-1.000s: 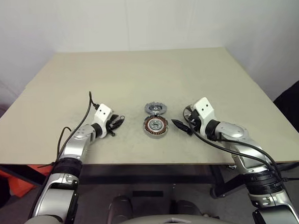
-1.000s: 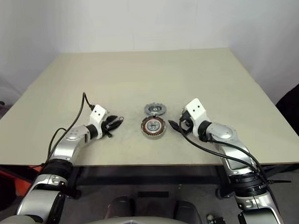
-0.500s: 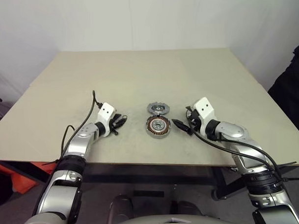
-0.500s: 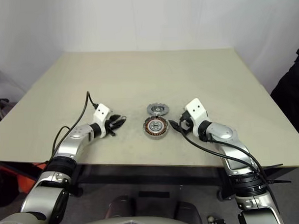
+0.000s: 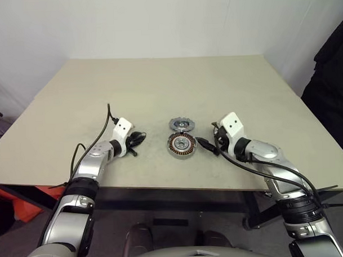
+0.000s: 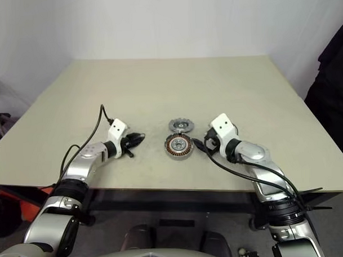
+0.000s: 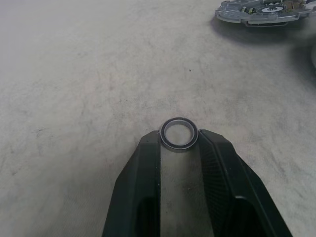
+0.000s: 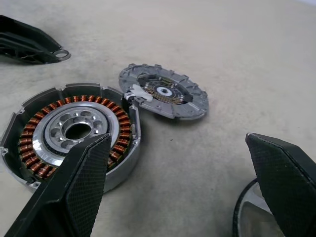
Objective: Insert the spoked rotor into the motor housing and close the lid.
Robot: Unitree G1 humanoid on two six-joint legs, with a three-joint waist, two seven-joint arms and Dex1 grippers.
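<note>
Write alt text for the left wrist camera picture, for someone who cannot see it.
The left gripper pinches a small dark ring between its two black fingertips, just above a beige table. At the far edge lies a grey notched lid.

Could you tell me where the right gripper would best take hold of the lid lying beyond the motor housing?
Probably by its notched rim, from above on its far side: the lid lies tilted, its near edge resting on the motor housing, leaving the far rim free.

Head cameras overlook table [image 5: 158, 84]; wrist cameras skim it.
</note>
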